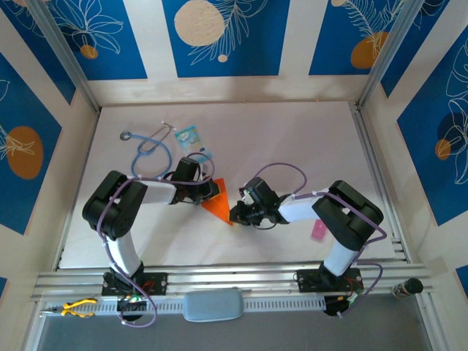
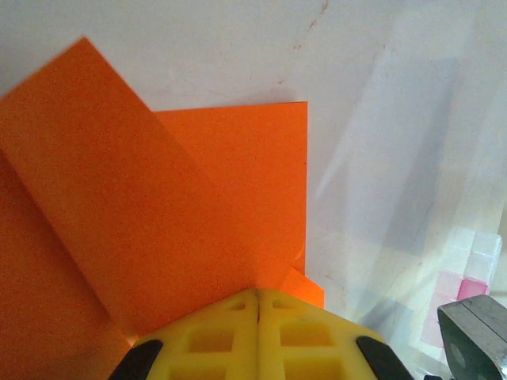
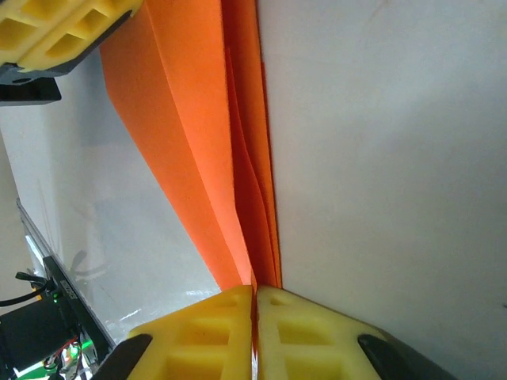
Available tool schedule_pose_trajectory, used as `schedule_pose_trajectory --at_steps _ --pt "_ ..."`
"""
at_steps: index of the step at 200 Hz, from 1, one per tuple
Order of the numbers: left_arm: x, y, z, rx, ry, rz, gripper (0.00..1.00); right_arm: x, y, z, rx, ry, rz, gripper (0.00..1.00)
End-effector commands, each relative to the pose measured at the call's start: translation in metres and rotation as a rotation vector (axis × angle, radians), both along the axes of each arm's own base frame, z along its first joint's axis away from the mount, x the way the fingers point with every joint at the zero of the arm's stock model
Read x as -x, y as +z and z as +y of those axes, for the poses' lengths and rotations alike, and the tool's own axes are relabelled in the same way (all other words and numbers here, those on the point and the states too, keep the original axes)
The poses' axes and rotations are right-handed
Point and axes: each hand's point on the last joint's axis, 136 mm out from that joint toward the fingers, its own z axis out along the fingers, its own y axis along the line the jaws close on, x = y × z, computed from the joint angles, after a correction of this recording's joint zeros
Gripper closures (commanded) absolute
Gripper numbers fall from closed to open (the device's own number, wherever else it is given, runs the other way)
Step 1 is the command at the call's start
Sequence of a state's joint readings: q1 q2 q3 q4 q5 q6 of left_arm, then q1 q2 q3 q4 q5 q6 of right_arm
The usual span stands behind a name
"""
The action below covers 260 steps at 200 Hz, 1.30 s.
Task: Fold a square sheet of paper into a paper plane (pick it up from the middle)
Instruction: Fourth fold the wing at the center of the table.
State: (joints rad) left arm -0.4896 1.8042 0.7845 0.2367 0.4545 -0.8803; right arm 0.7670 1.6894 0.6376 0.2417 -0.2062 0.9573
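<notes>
The orange sheet (image 1: 218, 205) sits between the two arms near the middle of the tabletop (image 1: 292, 139), already creased into several layers and narrowing to a point toward the near edge. The left fingers (image 1: 208, 191) are closed on one end of it; from the left wrist, their yellow tips (image 2: 261, 317) meet with the sheet (image 2: 198, 198) running in under them and a folded flap lying slantwise across the top. The right fingers (image 1: 238, 213) are likewise pinched shut on the other end, the stacked edges of the sheet (image 3: 198, 119) running straight into their seam (image 3: 265, 305). This looks like a middle fold, the body formed but the wings not laid down (whether the sheet is lifted or resting on the tabletop I cannot tell). The next move probably calls for one arm to hold firm while the other turns a layer over and presses the crease flat, without tearing or slipping.
</notes>
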Motion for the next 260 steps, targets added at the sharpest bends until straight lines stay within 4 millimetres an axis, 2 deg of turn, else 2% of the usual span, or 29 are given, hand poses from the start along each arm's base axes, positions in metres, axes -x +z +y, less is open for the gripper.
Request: schedule_pose_trajectory --at_steps 1,35,72,98,149,201,235,260 --pt "0.015 -0.021 0.007 -0.071 -0.015 0.069 1.00 0.028 -0.018 -0.017 0.098 0.044 0.084 0.88" --pt "0.015 -0.022 0.007 -0.070 -0.014 0.069 1.00 0.031 -0.016 -0.019 0.115 0.063 0.076 0.85" --pt "0.015 -0.022 0.007 -0.069 -0.012 0.068 1.00 0.034 -0.023 -0.020 0.130 0.077 0.090 0.91" --pt "0.016 -0.022 0.007 -0.069 -0.014 0.068 1.00 0.036 -0.026 -0.022 0.147 0.071 0.093 0.91" --pt "0.016 -0.022 0.008 -0.071 -0.013 0.068 1.00 0.037 -0.021 -0.025 0.163 0.083 0.076 0.86" --pt "0.018 -0.024 0.010 -0.077 -0.008 0.072 1.00 0.041 -0.023 -0.026 0.165 0.094 0.081 0.94" --pt "0.018 -0.024 0.010 -0.081 -0.008 0.073 1.00 0.040 -0.018 -0.025 0.156 0.093 0.066 0.89" --pt "0.018 -0.025 0.010 -0.082 -0.008 0.074 1.00 0.042 -0.019 -0.026 0.161 0.105 0.070 0.94"
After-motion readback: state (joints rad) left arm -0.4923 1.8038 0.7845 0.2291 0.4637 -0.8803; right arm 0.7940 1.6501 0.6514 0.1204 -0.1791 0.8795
